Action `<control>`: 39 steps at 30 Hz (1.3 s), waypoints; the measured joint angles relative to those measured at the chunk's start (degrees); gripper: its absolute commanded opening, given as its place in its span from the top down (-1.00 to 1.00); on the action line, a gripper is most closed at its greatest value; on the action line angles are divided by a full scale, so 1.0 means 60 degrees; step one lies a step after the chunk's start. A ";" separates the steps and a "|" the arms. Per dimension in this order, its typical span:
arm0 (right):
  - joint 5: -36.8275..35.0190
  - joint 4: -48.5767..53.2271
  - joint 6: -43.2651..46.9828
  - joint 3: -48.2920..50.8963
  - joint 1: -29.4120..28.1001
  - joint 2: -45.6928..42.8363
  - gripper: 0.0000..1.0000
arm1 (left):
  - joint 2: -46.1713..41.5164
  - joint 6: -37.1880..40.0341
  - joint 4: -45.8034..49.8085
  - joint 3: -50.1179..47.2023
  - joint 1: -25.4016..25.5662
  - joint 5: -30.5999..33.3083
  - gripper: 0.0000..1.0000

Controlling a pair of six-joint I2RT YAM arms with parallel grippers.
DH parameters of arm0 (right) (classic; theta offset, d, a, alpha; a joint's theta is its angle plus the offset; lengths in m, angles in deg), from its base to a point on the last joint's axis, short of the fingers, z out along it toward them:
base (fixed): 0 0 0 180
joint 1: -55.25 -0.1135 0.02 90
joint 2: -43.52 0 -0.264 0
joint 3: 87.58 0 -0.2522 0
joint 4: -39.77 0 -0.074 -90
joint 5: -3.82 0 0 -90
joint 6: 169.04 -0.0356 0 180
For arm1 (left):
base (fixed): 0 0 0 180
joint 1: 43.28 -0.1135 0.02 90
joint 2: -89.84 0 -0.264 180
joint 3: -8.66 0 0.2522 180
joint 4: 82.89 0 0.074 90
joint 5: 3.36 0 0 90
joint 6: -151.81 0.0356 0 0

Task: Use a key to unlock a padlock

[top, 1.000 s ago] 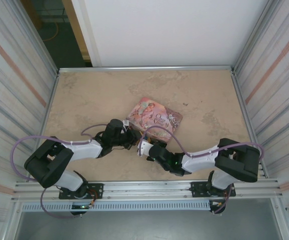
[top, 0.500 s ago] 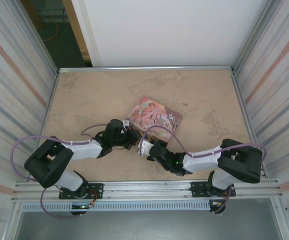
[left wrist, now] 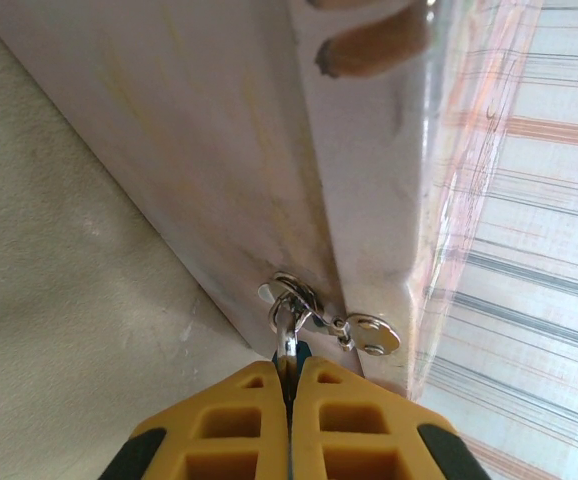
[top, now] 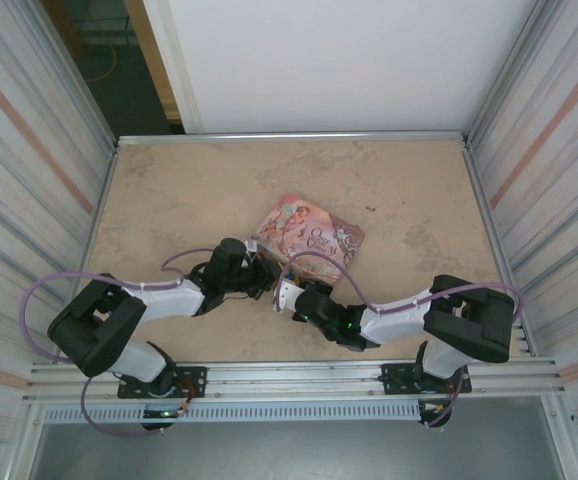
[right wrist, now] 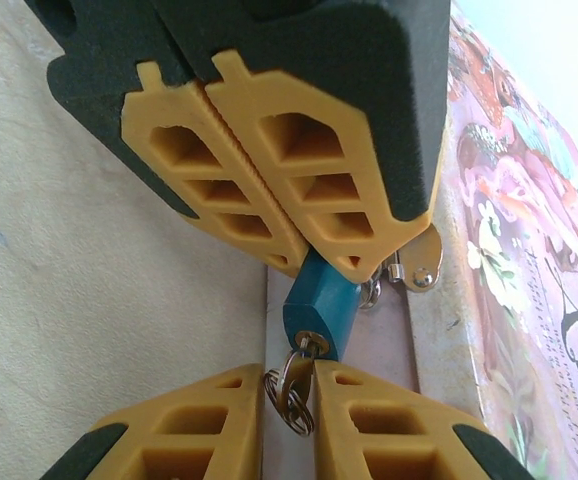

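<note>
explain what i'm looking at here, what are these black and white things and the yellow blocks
These are two robot arms, left and right, bolted to a beige table, shown from above in one picture. The other two come from cameras on each wrist; the yellow blocks are gripper fingers. A pink illustrated rectangular tin lies on the table. The left gripper is shut on a tiny blue padlock hooked through the tin's clasp. The right gripper sits either side of a thin metal key on a ring, at the padlock's base; whether it pinches it, I cannot tell.
</note>
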 measured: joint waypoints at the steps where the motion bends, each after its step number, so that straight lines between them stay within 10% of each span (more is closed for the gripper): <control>1: -0.0004 -0.0015 0.0004 -0.0011 0.0000 0.0022 0.65 | 0.0000 0.0000 0.0007 0.0000 0.0000 0.0015 1.00; 39: 0.1410 -0.0812 -0.3126 0.0546 0.0739 -0.0076 1.00 | 0.0186 -0.0368 -0.0248 0.0000 0.0678 0.1333 1.00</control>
